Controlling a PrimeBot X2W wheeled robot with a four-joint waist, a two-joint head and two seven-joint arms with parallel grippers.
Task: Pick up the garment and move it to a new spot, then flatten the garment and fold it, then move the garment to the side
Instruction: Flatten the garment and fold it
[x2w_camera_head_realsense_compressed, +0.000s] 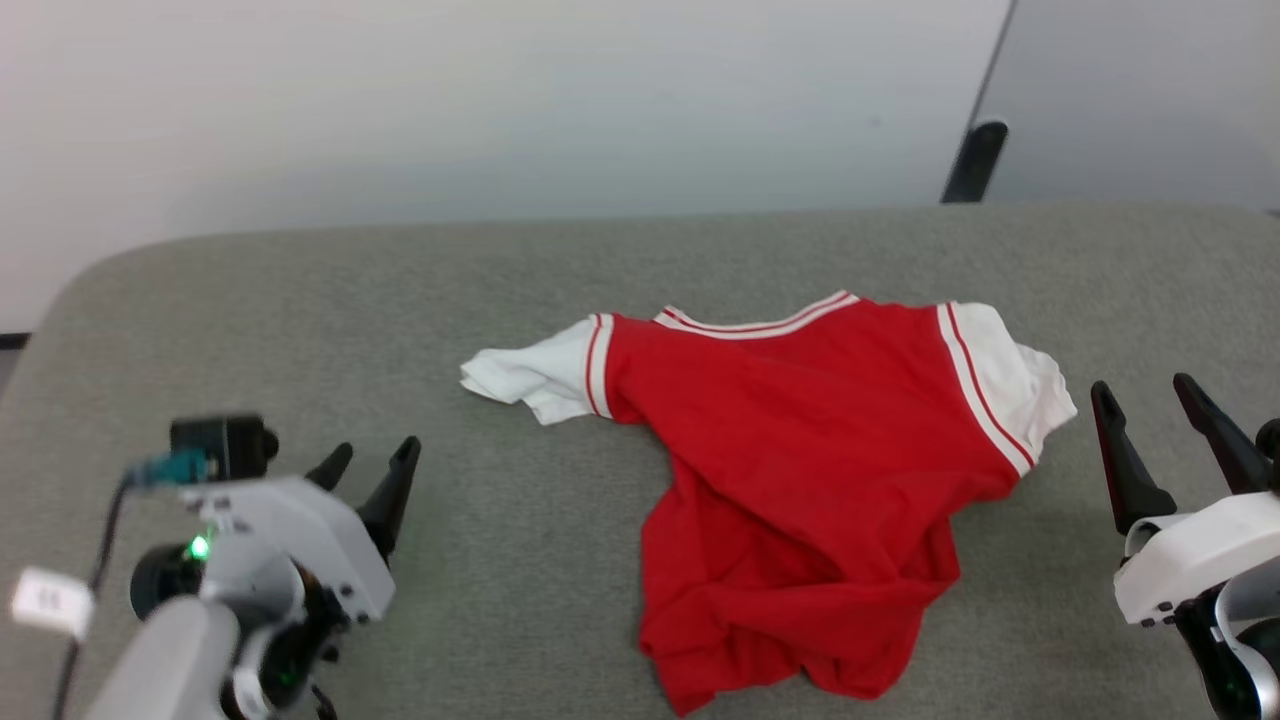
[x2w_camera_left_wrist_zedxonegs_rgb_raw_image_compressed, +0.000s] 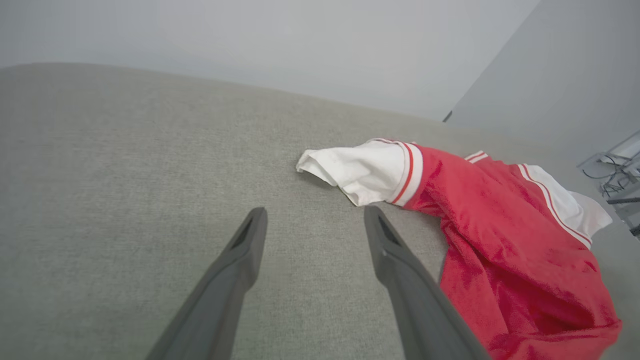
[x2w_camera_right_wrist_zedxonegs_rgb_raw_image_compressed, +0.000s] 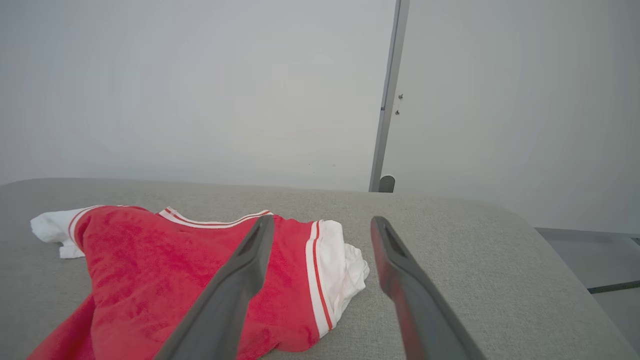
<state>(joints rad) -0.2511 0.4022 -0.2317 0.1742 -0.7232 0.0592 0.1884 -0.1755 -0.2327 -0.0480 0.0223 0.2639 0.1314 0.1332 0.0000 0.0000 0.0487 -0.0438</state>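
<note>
Left gripper (x2w_camera_head_realsense_compressed: 378, 447), right gripper (x2w_camera_head_realsense_compressed: 1142, 383), both agape

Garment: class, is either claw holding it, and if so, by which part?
Nothing is held. The left claw and the right claw both stand open and empty, clear of the garment lying rumpled on the grey surface.

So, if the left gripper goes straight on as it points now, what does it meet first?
Probably the garment, at its white sleeve, just ahead of the open left gripper; it may graze the grey surface first, depth is unclear.
</note>
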